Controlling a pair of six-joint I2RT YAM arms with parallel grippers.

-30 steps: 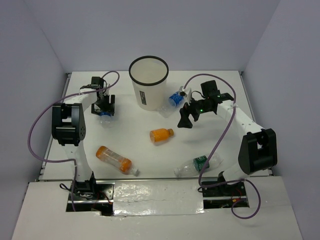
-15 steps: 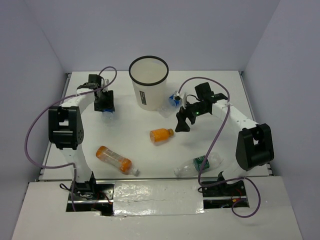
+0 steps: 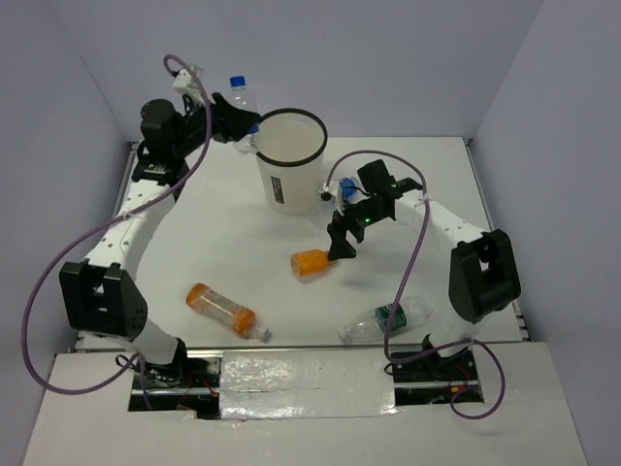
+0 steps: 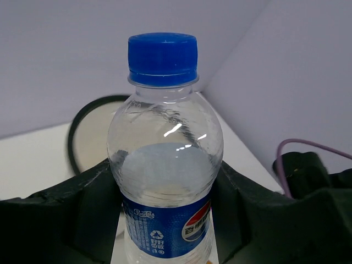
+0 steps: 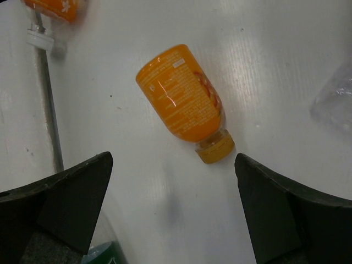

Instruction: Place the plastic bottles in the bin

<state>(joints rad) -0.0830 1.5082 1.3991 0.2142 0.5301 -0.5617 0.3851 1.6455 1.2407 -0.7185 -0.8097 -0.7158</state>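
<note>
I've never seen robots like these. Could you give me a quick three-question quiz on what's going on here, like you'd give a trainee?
1. True or false: the left gripper holds a blue-capped bottle up beside the rim of the bin.
2. Which bottle lies directly under the open right gripper?
A. the stubby orange bottle
B. the green-labelled one
C. the long white-capped orange one
3. How many bottles lie on the table?

Key: 1 true; 2 A; 3 four.
</note>
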